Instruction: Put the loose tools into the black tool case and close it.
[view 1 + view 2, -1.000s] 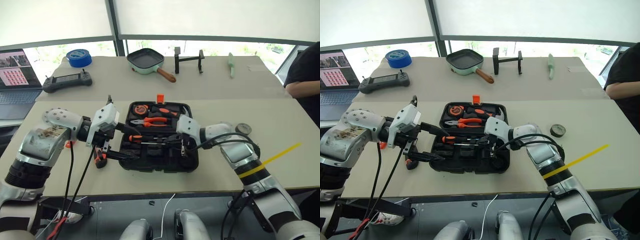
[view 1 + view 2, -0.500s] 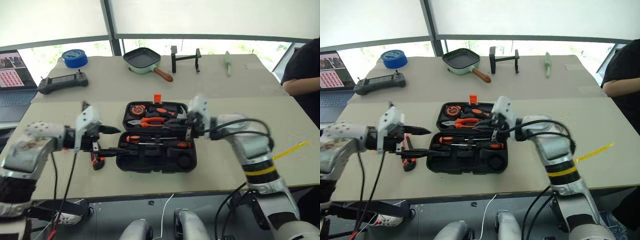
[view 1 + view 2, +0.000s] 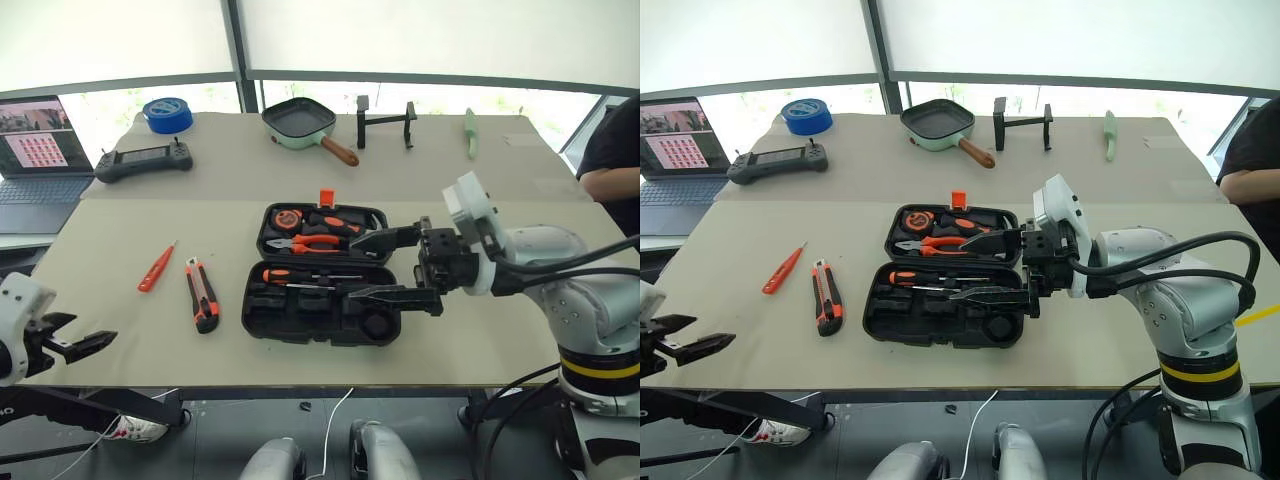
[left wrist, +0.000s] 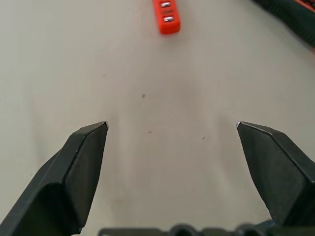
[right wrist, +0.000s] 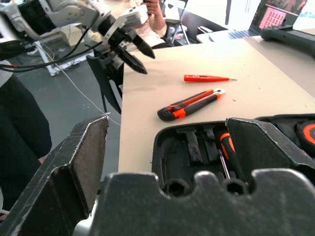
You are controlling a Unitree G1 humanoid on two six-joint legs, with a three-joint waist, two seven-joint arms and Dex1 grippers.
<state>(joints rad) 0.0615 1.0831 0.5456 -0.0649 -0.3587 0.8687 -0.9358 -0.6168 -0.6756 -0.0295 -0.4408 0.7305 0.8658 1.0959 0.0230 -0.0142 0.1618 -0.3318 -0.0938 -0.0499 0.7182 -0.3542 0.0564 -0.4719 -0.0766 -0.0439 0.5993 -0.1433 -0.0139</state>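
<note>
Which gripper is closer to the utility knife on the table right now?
Left. The left gripper hangs off the table's near-left edge, short of the utility knife; the right gripper hovers over the black tool case, beyond it.

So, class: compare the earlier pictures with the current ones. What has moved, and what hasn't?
The right gripper has lifted out of the black tool case and opened, holding nothing. The left gripper has swung away from the case to the table's near-left edge, open. The utility knife, slim red-orange screwdriver and open case stay put.
</note>
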